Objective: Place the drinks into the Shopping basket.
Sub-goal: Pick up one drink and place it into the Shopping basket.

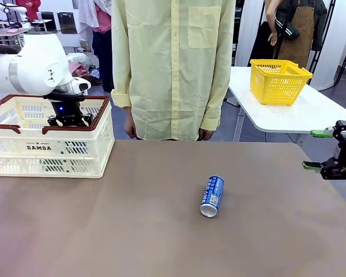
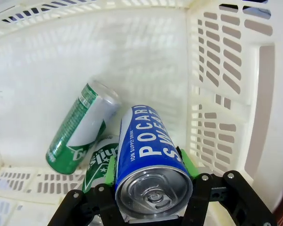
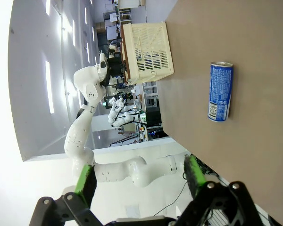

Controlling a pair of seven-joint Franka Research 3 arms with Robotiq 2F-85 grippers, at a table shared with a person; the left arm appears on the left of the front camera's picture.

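Pads (image 2: pixel 112 167) of the left gripper (image 2: pixel 151 165) clamp a blue Pocari Sweat can (image 2: pixel 148 146), down inside the Shopping basket (image 2: pixel 226 70) at the worktop's (image 1: pixel 132 236) 10 o'clock. At 10 o'clock of that can, a green can (image 2: pixel 78 129) lies slanted in the basket. A second green can (image 2: pixel 101 157) is partly hidden beneath the gripper. The right gripper (image 1: pixel 316 150) hangs wide open at 3 o'clock, holding nothing. Another blue can (image 1: pixel 212 196) lies on its side near the worktop's middle, towards 5 o'clock.
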